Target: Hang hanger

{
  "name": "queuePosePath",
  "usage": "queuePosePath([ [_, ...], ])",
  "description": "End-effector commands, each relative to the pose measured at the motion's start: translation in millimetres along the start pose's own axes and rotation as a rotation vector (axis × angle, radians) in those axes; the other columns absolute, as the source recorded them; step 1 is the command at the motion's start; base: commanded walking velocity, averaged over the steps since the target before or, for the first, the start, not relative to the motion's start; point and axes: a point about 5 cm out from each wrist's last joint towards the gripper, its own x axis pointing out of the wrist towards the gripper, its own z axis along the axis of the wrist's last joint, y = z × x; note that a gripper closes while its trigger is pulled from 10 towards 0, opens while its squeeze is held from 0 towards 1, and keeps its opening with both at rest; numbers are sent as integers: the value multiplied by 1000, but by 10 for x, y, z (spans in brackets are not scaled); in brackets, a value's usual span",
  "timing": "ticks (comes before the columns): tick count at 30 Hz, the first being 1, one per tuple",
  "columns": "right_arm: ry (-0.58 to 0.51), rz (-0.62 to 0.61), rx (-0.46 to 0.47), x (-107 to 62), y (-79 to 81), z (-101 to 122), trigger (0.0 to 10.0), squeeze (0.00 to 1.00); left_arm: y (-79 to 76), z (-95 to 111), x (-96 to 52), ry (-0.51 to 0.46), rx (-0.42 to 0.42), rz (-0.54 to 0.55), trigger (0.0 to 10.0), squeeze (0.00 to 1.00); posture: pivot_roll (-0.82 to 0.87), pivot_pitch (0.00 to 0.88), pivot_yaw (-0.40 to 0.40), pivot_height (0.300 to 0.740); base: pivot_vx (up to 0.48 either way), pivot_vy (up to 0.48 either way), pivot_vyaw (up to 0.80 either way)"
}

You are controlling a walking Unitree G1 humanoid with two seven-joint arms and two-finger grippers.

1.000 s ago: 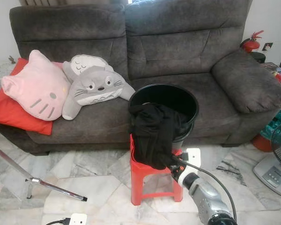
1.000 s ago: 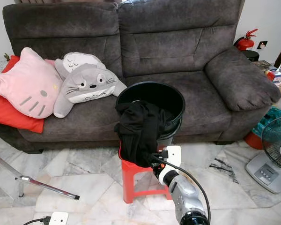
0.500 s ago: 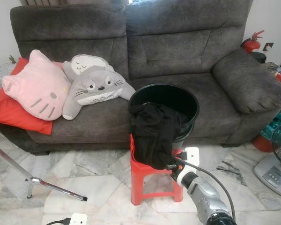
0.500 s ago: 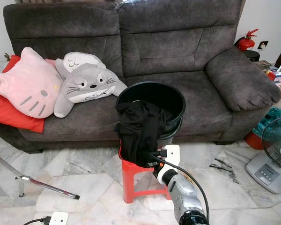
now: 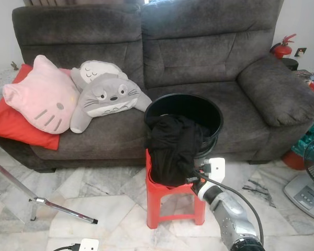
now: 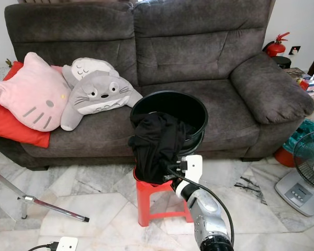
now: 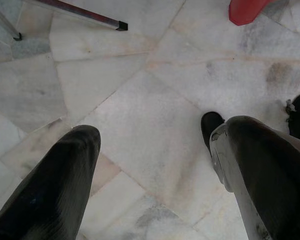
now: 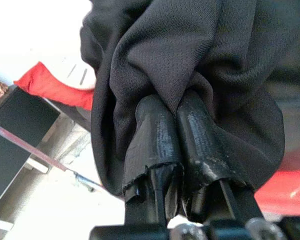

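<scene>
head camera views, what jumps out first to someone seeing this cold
A black garment spills out of a black bucket that stands on a red stool in front of a grey sofa. The right gripper has its fingers pinched on the garment's lower edge. On the sofa's left lie a pink cat cushion and a grey Totoro plush.

One grey sofa [image 5: 199, 52] fills the upper frame, carrying three cushions at upper left: one pink [image 5: 42, 97], one grey [image 5: 107, 97], one red [image 5: 13, 123]. At centre stand one black bucket [image 5: 199, 112], one black garment [image 5: 172, 149] and one red stool [image 5: 170, 201]; one fire extinguisher [image 5: 281, 48] and one fan [image 6: 309, 172] sit at right.
</scene>
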Motion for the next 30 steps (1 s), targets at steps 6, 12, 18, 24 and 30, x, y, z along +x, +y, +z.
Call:
queuePosePath([
  [6, -251, 98, -92, 184, 270, 839, 0, 0, -1, -22, -3, 14, 17, 6, 10000, 0, -146, 0, 72, 740, 0, 0, 0],
  [12, -376, 113, -148, 306, 339, 1349, 0, 0, 1, -19, -2, 14, 18, 8, 10000, 0, -152, 0, 75, 740, 0, 0, 0],
  [18, -399, 108, -224, 384, 366, 1630, 0, 0, -2, -11, 0, 12, 19, 8, 10000, 0, -155, 0, 77, 740, 0, 0, 0],
  [24, -361, -41, -285, 454, 147, 1784, 0, 0, -4, -12, -1, 10, 18, 7, 10000, 0, -154, 0, 78, 740, 0, 0, 0],
  [30, -273, -230, -314, 441, -169, 1826, 0, 0, -2, -24, -4, 13, 21, 7, 10000, 0, -156, 0, 80, 740, 0, 0, 0],
])
